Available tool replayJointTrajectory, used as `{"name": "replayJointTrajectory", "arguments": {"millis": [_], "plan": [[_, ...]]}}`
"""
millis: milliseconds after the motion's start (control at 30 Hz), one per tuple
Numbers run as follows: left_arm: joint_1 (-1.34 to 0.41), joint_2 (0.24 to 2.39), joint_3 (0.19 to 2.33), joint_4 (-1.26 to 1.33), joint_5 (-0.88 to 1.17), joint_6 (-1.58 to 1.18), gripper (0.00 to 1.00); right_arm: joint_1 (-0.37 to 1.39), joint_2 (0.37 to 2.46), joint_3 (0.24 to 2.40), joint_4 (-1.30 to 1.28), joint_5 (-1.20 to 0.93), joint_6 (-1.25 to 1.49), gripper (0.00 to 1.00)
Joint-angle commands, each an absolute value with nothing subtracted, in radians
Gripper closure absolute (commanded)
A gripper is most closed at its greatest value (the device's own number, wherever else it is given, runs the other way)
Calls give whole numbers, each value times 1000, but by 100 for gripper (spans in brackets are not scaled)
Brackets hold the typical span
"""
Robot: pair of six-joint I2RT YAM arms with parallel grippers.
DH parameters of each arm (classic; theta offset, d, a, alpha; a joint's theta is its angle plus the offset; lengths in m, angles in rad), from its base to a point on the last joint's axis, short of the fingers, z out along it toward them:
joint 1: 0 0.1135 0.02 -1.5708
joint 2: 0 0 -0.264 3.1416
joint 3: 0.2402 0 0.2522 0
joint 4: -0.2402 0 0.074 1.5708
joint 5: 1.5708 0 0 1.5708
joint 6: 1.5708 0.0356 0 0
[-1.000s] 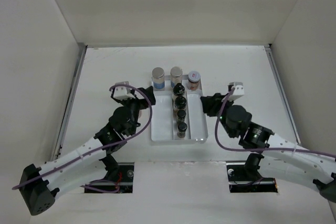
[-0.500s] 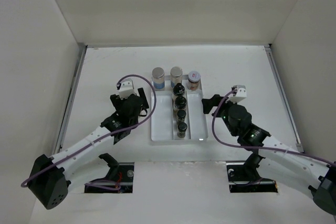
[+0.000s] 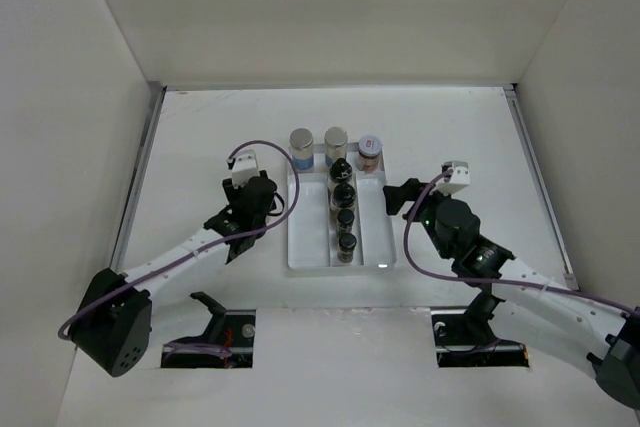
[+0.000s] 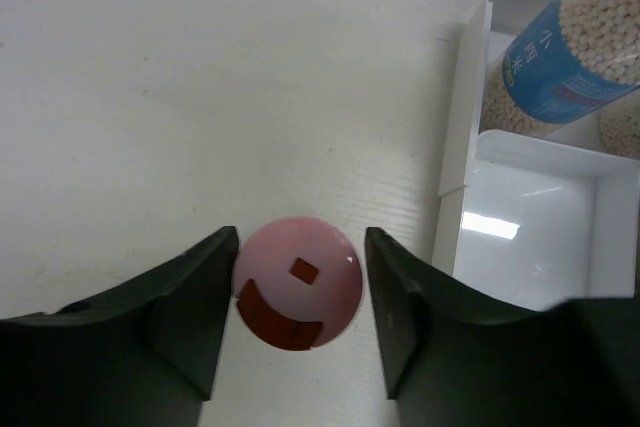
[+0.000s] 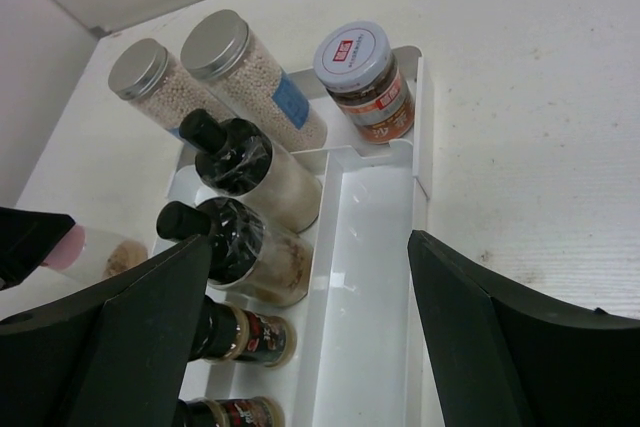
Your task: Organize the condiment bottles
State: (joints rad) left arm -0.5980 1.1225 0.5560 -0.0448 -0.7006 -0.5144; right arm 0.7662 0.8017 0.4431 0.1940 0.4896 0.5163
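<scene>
Beside the left wall of the white divided tray [image 4: 455,147], a pink-lidded jar [image 4: 300,282] stands on the table, and my left gripper [image 4: 300,245] is closing on it. From above, the left gripper [image 3: 265,199] hides the jar. Two silver-lidded cylinders [image 3: 301,147] [image 3: 336,145] and a red-and-white-lidded jar [image 3: 370,150] stand across the tray's back. Several black-capped bottles [image 3: 344,195] line the middle lane. My right gripper [image 5: 310,245] hangs open at the edge of the tray's bare right lane [image 5: 365,297], holding nothing.
The tray [image 3: 372,237] sits mid-table between the two arms. White walls close in the table on the left, back and right. Purple cables loop above both wrists.
My left gripper has come down toward the table and is closing on the pink-lidded jar. My right gripper has opened and drawn back slightly from the tray.
</scene>
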Motion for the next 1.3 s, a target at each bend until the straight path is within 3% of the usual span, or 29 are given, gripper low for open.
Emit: {"name": "replayJointTrajectory", "arguments": {"millis": [0,133,333,533,800,1267], "plan": [[-597,1118,548,32,-680,-520,58,768,818,465,253,482,511,14],[-605,1025,558,6,-680,-505,66,768,819,463,253,483,511,14],[-674,942,646,-35,-678,-499,67,765,822,459,258,476,512,14],[-791,1083,747,52,-678,-496,67,765,825,459,259,479,511,14],[-797,1310,827,207,-652,-445,67,768,838,460,267,476,508,14],[-801,1505,778,357,-676,-436,63,763,835,454,271,486,506,14]]}}
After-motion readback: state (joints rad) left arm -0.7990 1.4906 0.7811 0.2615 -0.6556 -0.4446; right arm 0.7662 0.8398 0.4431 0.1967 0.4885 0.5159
